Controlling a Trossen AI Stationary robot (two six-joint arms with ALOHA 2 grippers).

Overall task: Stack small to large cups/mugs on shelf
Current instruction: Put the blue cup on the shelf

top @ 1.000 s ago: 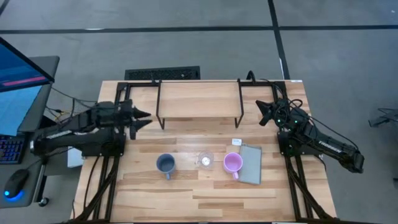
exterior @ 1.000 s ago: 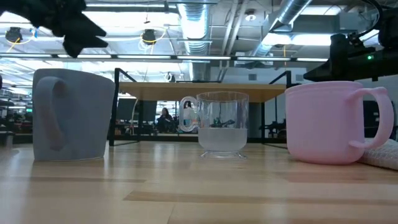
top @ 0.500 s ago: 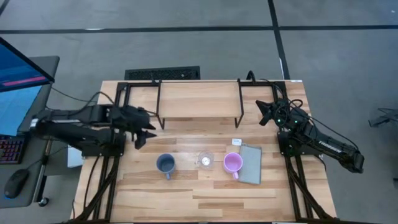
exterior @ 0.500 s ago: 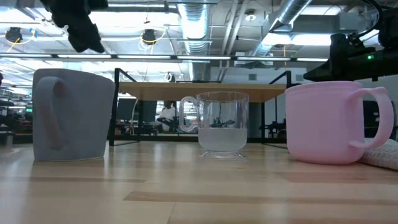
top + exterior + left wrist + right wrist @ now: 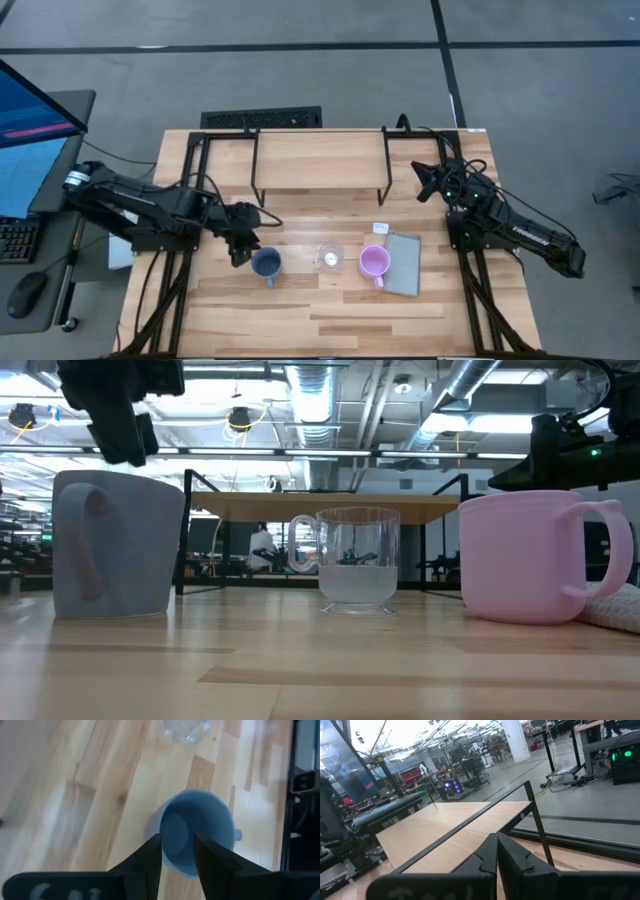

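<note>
The left gripper [image 5: 243, 250] hangs over the worktop [image 5: 300, 320] just beside the blue-grey mug [image 5: 266, 263], on the side away from the glass cup [image 5: 329, 257]. In the left wrist view its two dark fingers [image 5: 150, 855] stand a narrow gap apart, holding nothing, with the mug's near rim showing between them and its open mouth facing up. In the low view this gripper [image 5: 115, 425] sits above the mug's rim, clear of it.

The three vessels stand upright in a row on the worktop: the blue-grey mug [image 5: 115, 545], then the glass cup [image 5: 352, 560], then the pink mug [image 5: 530, 555], each apart from its neighbour. A flat grey pad [image 5: 403, 264] lies just beside the pink mug [image 5: 373, 262].

The shelf [image 5: 320, 160] stands at the far side of the worktop, behind the row.

The right gripper [image 5: 425, 183] waits near the shelf's right end, its fingers [image 5: 492, 852] pressed together and holding nothing.
</note>
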